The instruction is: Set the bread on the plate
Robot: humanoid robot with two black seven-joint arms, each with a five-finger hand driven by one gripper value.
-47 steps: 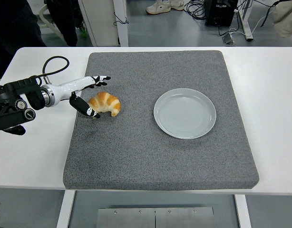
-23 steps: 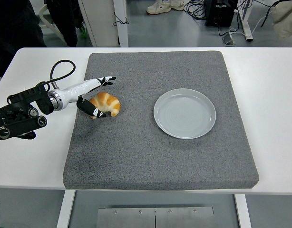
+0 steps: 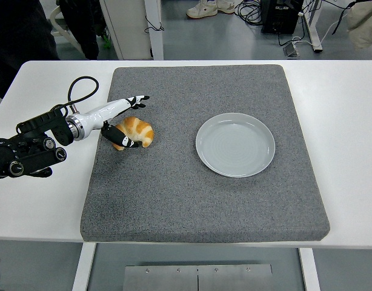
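Note:
A golden croissant (image 3: 141, 129) lies on the left part of the grey mat (image 3: 204, 194). My left hand (image 3: 137, 121) comes in from the left and straddles it. The white fingers (image 3: 130, 102) stretch out straight just behind the croissant, and the black-tipped thumb (image 3: 124, 140) lies against its near-left side. The hand is open and does not close on the bread. An empty pale grey plate (image 3: 235, 144) sits on the mat to the right, well apart from the croissant. The right arm is out of sight.
The mat covers most of the white table (image 3: 349, 151). A black cable (image 3: 82, 88) loops over the table behind my left forearm. A person's dark legs (image 3: 28, 30) and shoes (image 3: 204, 8) show beyond the far edge.
My left hand has slid to the right toward the croissant. The thumb has come in against its near side, and the fingers now reach past its back. The croissant has barely shifted.

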